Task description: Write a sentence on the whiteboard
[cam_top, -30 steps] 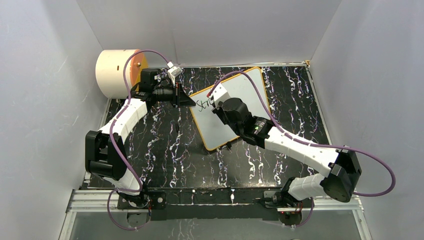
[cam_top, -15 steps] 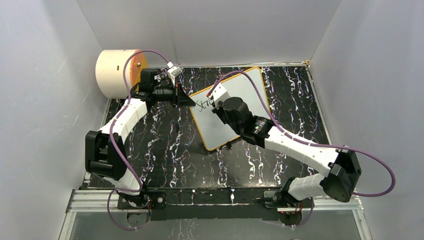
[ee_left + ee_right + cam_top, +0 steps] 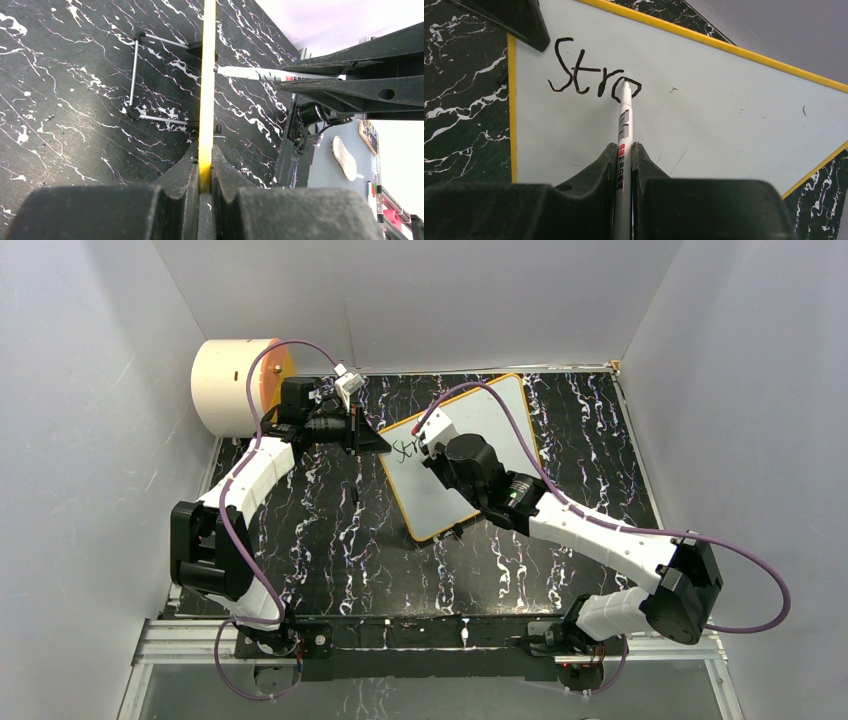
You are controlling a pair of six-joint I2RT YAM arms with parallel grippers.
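Note:
The whiteboard (image 3: 495, 410), white with a yellow frame, stands tilted on the black marbled table. My left gripper (image 3: 378, 443) is shut on the whiteboard's left edge; in the left wrist view the yellow frame (image 3: 207, 75) runs edge-on between the left gripper's (image 3: 205, 150) jaws. My right gripper (image 3: 624, 147) is shut on a white marker (image 3: 625, 115). The marker's tip touches the board (image 3: 724, 110) at the last letter of the black writing "Stro" (image 3: 574, 75). The left wrist view shows the marker (image 3: 265, 75) meeting the board from the right.
A cream cylinder with an orange face (image 3: 235, 385) lies at the back left, behind the left arm. A thin wire stand (image 3: 132, 75) rests on the table behind the board. Grey walls close in the table on three sides.
The right gripper and marker have shifted very slightly over the writing. The left arm and the board have stayed put.

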